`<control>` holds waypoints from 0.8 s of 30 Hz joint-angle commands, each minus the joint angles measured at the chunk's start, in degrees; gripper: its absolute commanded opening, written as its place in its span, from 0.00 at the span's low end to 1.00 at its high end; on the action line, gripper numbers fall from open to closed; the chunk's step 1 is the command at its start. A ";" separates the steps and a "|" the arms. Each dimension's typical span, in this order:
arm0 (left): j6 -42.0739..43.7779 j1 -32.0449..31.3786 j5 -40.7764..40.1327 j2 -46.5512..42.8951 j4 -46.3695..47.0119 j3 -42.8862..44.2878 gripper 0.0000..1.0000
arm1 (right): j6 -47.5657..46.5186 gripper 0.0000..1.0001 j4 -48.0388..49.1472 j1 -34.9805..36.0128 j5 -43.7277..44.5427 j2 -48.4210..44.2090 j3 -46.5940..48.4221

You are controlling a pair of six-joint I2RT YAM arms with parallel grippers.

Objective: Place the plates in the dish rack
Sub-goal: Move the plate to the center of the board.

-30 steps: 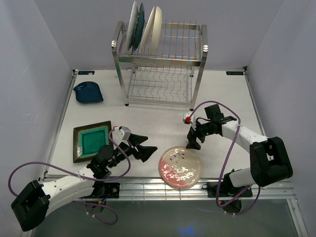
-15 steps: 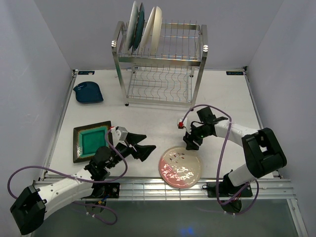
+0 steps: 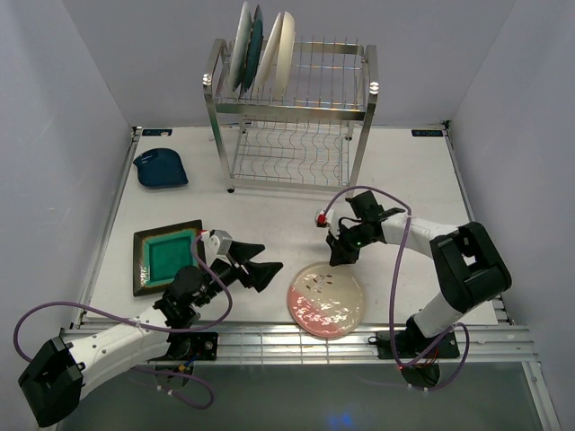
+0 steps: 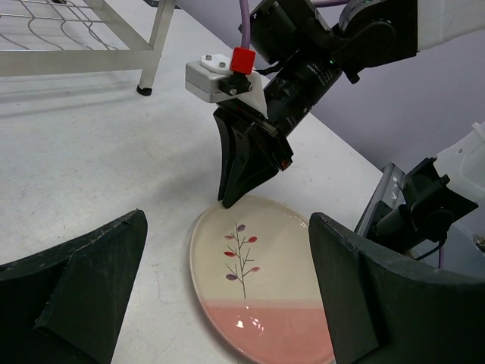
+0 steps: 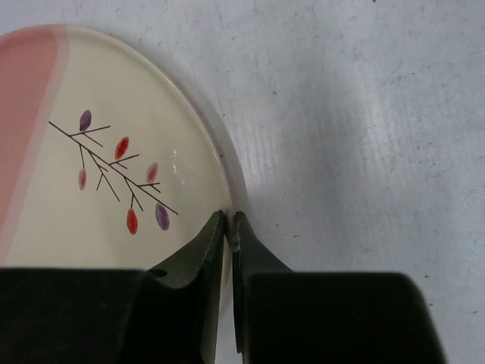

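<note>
I'm looking down on the white table (image 3: 422, 180). The steel dish rack (image 3: 287, 109) stands at its far side, with several plates (image 3: 260, 49) on edge in the top tier. The pink plate (image 3: 325, 301) lies flat at the near edge. The square green plate (image 3: 166, 256) is flat at near left, and the small blue dish (image 3: 160, 168) sits far left. My right gripper (image 3: 339, 260) is pinched on the pink plate's far rim. My left gripper (image 3: 272, 257) hangs spread wide just beside that plate, holding nothing.

The near plate (image 3: 326, 299) is cream and pink with a dark twig bearing red and purple leaves. The square plate (image 3: 167, 256) is teal, dark-rimmed; the far-left dish (image 3: 161, 168) dark blue.
</note>
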 commanded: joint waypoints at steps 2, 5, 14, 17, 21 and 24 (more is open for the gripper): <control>0.36 -0.13 -1.18 -0.32 -0.25 0.47 0.98 | 4.58 0.08 9.03 0.26 12.15 4.31 -1.13; 0.36 -0.13 -1.35 -0.14 -0.25 0.47 0.98 | 8.19 0.08 12.46 0.09 14.87 5.45 0.18; 0.18 -0.13 -3.11 0.47 -0.25 0.21 0.98 | 14.62 0.08 16.95 -2.73 17.43 6.42 3.08; 0.01 -0.13 -5.03 1.35 -0.25 0.39 0.98 | 14.09 0.24 16.78 -2.73 17.52 6.08 3.26; -0.95 -0.13 -6.71 1.97 -0.25 0.30 0.98 | 12.51 0.47 16.86 -2.81 16.81 1.78 1.60; -2.01 -0.13 -8.73 1.27 -0.25 -0.32 0.98 | 11.02 0.59 19.05 -2.81 16.55 -3.67 -1.74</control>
